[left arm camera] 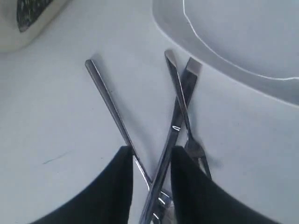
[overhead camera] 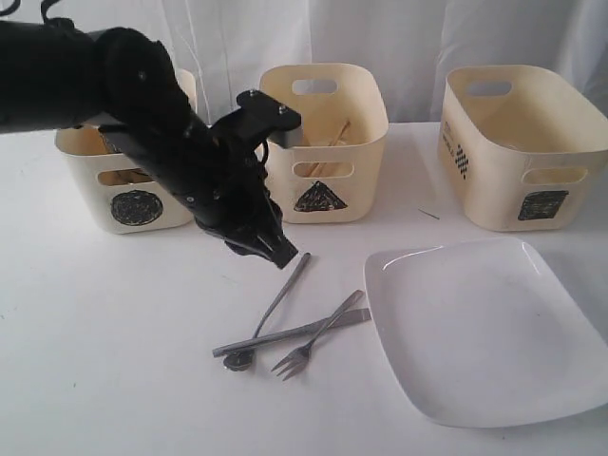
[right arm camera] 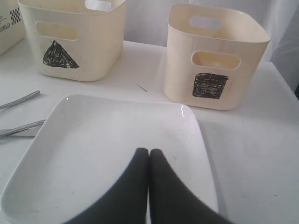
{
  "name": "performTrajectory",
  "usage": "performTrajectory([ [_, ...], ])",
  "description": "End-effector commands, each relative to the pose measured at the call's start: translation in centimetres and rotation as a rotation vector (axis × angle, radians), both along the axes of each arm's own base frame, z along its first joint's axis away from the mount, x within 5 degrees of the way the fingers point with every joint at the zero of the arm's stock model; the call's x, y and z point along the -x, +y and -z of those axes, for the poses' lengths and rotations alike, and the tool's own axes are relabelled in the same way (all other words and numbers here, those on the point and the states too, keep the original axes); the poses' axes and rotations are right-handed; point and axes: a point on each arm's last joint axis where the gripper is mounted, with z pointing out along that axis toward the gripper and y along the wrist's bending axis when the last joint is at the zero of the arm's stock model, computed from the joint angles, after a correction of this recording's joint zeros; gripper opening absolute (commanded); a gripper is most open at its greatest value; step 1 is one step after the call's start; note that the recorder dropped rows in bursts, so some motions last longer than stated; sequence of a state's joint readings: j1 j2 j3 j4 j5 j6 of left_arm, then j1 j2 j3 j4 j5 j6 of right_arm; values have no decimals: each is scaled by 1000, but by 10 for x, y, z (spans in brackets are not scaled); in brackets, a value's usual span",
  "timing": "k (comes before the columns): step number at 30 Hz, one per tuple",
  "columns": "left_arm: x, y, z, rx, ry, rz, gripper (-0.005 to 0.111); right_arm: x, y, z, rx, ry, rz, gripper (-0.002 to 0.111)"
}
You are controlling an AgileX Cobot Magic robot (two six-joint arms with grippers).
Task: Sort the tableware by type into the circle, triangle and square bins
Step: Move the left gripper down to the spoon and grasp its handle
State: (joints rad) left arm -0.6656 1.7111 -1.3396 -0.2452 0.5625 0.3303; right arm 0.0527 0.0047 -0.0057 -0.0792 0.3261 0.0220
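Left tool (overhead camera: 285, 256) (left arm camera: 150, 156): fingers parted with nothing clamped. It hangs low over the cutlery, its tip just beside the handle end of the spoon (overhead camera: 280, 299).
Left wrist view: the spoon (left arm camera: 110, 105) and the knife (left arm camera: 163, 158) both run through the gap between the two black fingers (left arm camera: 117, 186).
Right tool (right arm camera: 148, 156): fingers pressed together and empty, held back in front of the square white plate (right arm camera: 117, 140).
Cutlery: spoon, knife (overhead camera: 285, 334) and fork (overhead camera: 318, 337) lie on the white worktop (overhead camera: 95, 332) in front of the triangle bin. The fork (left arm camera: 173, 74) crosses the knife, and the spoon's bowl lies at the knife's handle end.
Plate: the square white plate (overhead camera: 484, 332) lies flat on the worktop, just right of the cutlery and in front of the square bin.
Circle bin (overhead camera: 81, 180): back left, partly hidden by the left arm; contents unclear.
Triangle bin (overhead camera: 366, 171) (right arm camera: 84, 51): back centre, with wooden chopsticks (overhead camera: 337, 131) leaning inside.
Square bin (overhead camera: 494, 190) (right arm camera: 182, 70): back right, well apart from the triangle bin.
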Motion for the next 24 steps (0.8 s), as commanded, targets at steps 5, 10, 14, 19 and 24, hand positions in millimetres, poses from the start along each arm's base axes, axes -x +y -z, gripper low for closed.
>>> performTrajectory([
  [5, 16, -15, 13, 70, 89, 95, 34, 0, 0, 1, -3, -9, 2, 0],
  [10, 27, -33, 22, 56, 71, 185, 34, 0, 0, 1, -3, -9, 2, 0],
  [14, 27, -42, 40, 34, 98, 195, 40, 0, 0, 1, -3, -9, 2, 0],
  [19, 24, -46, 54, 26, 140, 168, 57, 0, 0, 1, -3, -9, 2, 0],
  [24, 22, -46, 58, 9, 128, 171, 56, 0, 0, 1, -3, -9, 2, 0],
])
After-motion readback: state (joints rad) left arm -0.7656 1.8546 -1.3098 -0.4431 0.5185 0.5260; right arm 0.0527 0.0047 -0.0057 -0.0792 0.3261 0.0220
